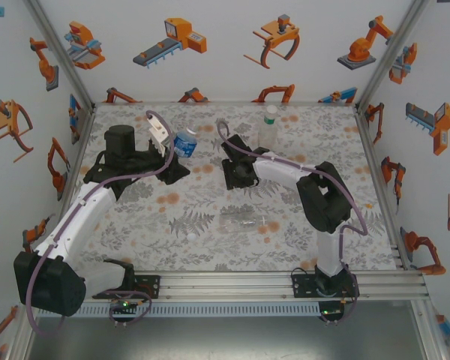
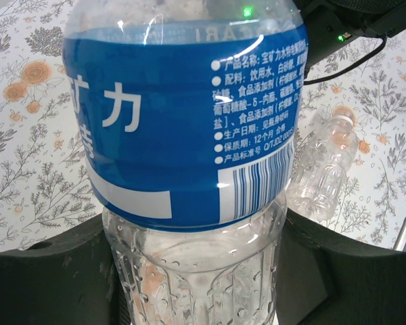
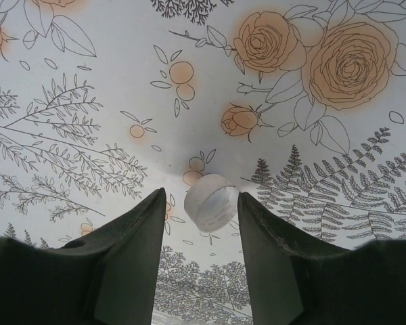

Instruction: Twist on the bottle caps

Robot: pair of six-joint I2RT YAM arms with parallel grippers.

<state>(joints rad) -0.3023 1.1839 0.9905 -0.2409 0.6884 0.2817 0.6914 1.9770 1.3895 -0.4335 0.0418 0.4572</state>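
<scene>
At the left of the floral mat (image 1: 157, 251), my left gripper (image 1: 177, 152) is clamped on the blue-label bottle (image 1: 186, 142). From above the label is only a blue band. My left wrist camera brings the bottle (image 2: 189, 135) right up, with my dark fingers (image 2: 47, 277) pressed against its ribbed clear body below the label. There I can read large white characters, among them 力, a column of small Chinese print including 保质期: 12个月, and a white barcode panel. The letters "CARI" show back to front through the plastic at the top.

Behind and to the right in that same view, the clear unlabelled bottle (image 2: 325, 166) lies on its side on the mat. The overhead view puts it mid-table, well apart from both of my grippers, with a loose white cap (image 1: 191, 235) on the mat to its left.

Right of centre, my right gripper (image 1: 231, 180) points down at the mat. From overhead I cannot see what is below it. My right wrist camera shows a second white cap (image 3: 211, 202) between my open fingertips, blurred against the sharp rose pattern behind it.

Farther back, the green-white bottle (image 1: 268, 129) stands upright with a pale green cap (image 1: 271, 109) on its neck. Its label is too small to read.
</scene>
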